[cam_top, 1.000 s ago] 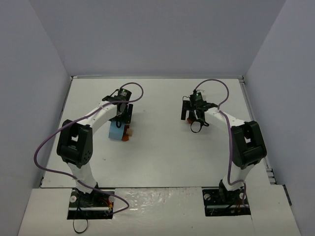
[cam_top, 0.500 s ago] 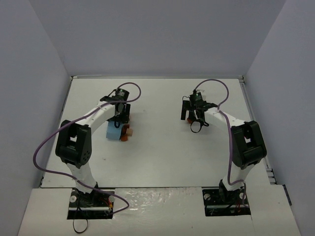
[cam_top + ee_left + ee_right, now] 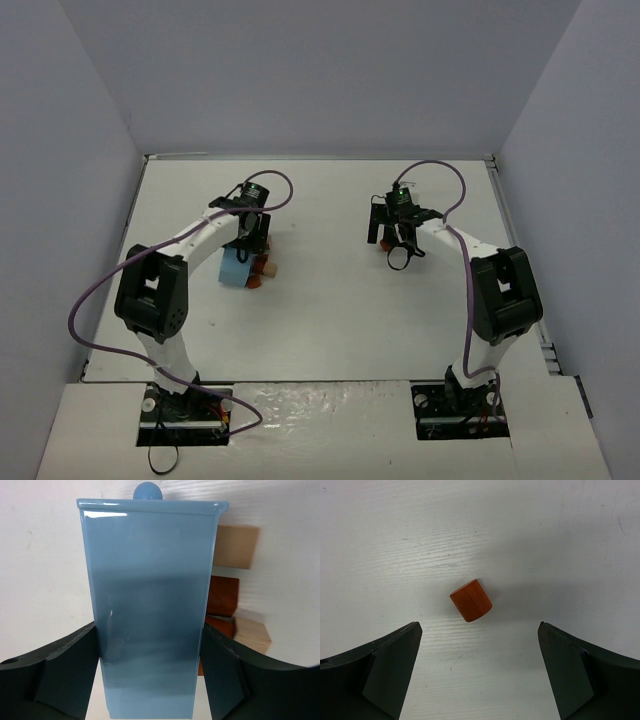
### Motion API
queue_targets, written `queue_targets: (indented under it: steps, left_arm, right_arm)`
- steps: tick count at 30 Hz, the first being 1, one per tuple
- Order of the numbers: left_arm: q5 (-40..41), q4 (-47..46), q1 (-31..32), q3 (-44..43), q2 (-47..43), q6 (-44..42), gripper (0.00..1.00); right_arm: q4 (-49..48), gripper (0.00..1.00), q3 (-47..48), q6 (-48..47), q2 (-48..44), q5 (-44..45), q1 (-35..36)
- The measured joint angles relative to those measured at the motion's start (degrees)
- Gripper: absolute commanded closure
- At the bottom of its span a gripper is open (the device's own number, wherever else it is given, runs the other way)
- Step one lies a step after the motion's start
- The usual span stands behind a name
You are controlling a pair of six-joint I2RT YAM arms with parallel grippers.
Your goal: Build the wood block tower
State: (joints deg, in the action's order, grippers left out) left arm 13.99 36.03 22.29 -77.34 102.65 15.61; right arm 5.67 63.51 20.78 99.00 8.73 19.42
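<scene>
Top view: left gripper (image 3: 250, 236) at the table's (image 3: 330, 320) 10 o'clock, over the box (image 3: 236, 268); blocks (image 3: 263, 270) against the box at its 3 o'clock; right gripper (image 3: 398, 242) at 2 o'clock, well apart.

Left wrist view: my jaws pressed on both long sides of the box, holding it; tan block (image 3: 236, 546) and red-brown block (image 3: 222, 596) bunched at its 3 o'clock.

Right wrist view: my jaws wide, empty; lone block (image 3: 471, 600) on the table between them, touching neither.

Step, as I judge: emptying the blocks out of the held box; next calls for moving the box clear of the blocks, while the right gripper waits over the lone block.
</scene>
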Motion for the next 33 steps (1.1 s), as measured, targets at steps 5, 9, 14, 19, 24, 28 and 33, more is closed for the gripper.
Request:
queue_targets:
  steps: [5,9,14,19,24,28,33]
  left_arm:
    - [1.9,0.8,-2.2,-0.1,0.0,-0.1,1.00]
    - [3.1,2.5,-1.3,-1.1,0.6,-0.2,1.00]
    - [4.1,4.3,3.1,-1.9,1.0,-0.1,1.00]
    - [6.3,6.1,4.6,-2.4,1.8,0.2,1.00]
    - [8.2,7.2,3.4,-2.5,2.1,1.4,1.00]
    - [8.3,8.2,2.3,-3.3,2.4,1.8,1.00]
    - [8.1,8.6,1.8,-4.1,2.9,1.8,1.00]
  right_arm:
    - [0.0,0.00,0.0,0.0,-0.2,0.0,0.0]
    - [0.0,0.00,0.0,0.0,-0.2,0.0,0.0]
    - [0.0,0.00,0.0,0.0,-0.2,0.0,0.0]
    - [0.0,0.00,0.0,0.0,-0.2,0.0,0.0]
    - [0.0,0.00,0.0,0.0,-0.2,0.0,0.0]
    - [0.0,0.00,0.0,0.0,-0.2,0.0,0.0]
    - [0.0,0.00,0.0,0.0,-0.2,0.0,0.0]
